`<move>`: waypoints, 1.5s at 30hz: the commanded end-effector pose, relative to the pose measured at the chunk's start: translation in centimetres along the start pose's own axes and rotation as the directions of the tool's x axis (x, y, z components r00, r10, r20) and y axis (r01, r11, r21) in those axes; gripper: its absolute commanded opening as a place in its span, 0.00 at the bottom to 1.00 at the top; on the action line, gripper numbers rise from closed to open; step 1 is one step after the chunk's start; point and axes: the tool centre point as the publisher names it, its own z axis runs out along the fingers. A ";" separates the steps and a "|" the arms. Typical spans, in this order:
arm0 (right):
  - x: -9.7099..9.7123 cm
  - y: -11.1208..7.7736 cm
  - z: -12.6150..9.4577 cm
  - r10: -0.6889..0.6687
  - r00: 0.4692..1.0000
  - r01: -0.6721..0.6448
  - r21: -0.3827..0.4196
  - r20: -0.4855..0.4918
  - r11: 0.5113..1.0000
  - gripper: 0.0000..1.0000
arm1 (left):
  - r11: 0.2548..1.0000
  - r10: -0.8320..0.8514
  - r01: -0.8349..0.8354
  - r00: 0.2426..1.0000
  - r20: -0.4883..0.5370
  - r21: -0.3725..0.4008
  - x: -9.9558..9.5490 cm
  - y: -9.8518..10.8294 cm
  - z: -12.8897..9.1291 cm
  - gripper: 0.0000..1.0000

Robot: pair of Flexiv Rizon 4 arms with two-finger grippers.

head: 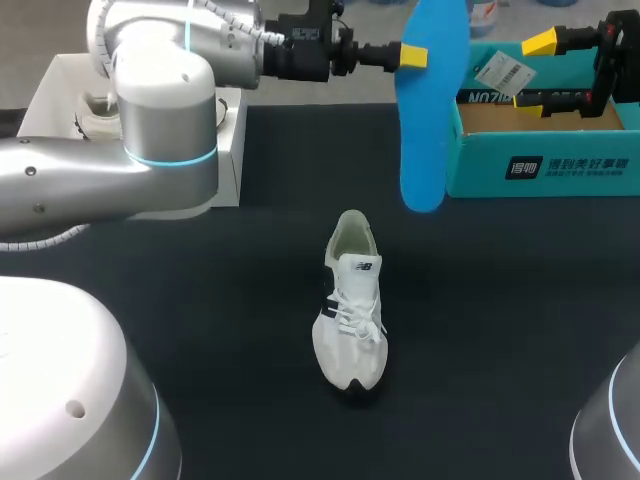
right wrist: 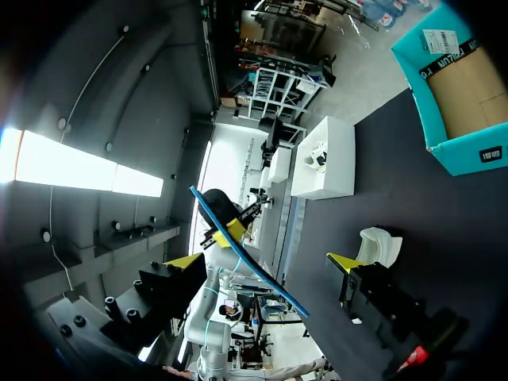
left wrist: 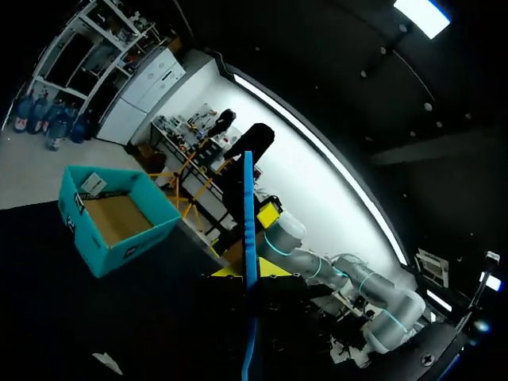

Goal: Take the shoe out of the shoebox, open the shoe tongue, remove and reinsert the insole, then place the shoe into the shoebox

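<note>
The blue insole (head: 432,110) hangs long-axis down, its upper end clamped in my left gripper (head: 412,55), beside the shoebox (head: 540,165). The shoe (head: 351,315) lies on the table (head: 200,300) below, nearer me, open heel end toward the insole. My right gripper (head: 535,70) hovers spread, empty, over the shoebox.

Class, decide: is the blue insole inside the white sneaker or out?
Out: the blue foam insole hangs in the left gripper, apart from the white sneaker below.
</note>
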 end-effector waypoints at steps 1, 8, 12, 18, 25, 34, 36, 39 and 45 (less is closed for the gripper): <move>-0.1 0.1 0.1 0.000 1.000 0.000 0.001 0.001 1.000 1.00 | 0.850 -0.527 0.517 0.843 0.111 0.104 0.4 0.3 0.1 0.00; -0.1 0.1 0.1 0.000 1.000 0.000 0.001 0.001 1.000 1.00 | 0.756 -0.655 0.654 0.752 0.072 0.034 0.2 1.3 0.2 0.00; -0.1 0.1 0.1 0.000 1.000 0.000 0.001 0.001 1.000 1.00 | 0.718 -0.696 0.695 0.718 -0.029 -0.035 -0.5 1.8 0.3 0.00; -0.1 0.1 0.1 0.000 1.000 0.000 0.001 0.001 1.000 1.00 | 0.694 -0.717 0.719 0.686 -0.126 -0.032 -1.2 1.6 0.6 0.00; -0.1 0.1 0.1 0.000 1.000 0.000 0.001 0.001 1.000 1.00 | 0.711 -0.696 0.701 0.691 -0.193 -0.054 -1.6 1.9 1.4 0.00; -0.1 0.1 0.1 0.000 1.000 0.000 0.001 0.001 1.000 1.00 | 0.739 -0.665 0.672 0.717 -0.211 -0.045 -1.2 1.8 1.9 0.00; -0.1 0.1 0.1 0.000 1.000 0.000 0.001 0.001 1.000 1.00 | 0.739 -0.665 0.672 0.717 -0.211 -0.045 -1.2 1.8 1.9 0.00; -0.1 0.1 0.1 0.000 1.000 0.000 0.001 0.001 1.000 1.00 | 0.739 -0.665 0.672 0.717 -0.211 -0.045 -1.2 1.8 1.9 0.00; -0.1 0.1 0.1 0.000 1.000 0.000 0.001 0.001 1.000 1.00 | 0.739 -0.665 0.672 0.717 -0.211 -0.045 -1.2 1.8 1.9 0.00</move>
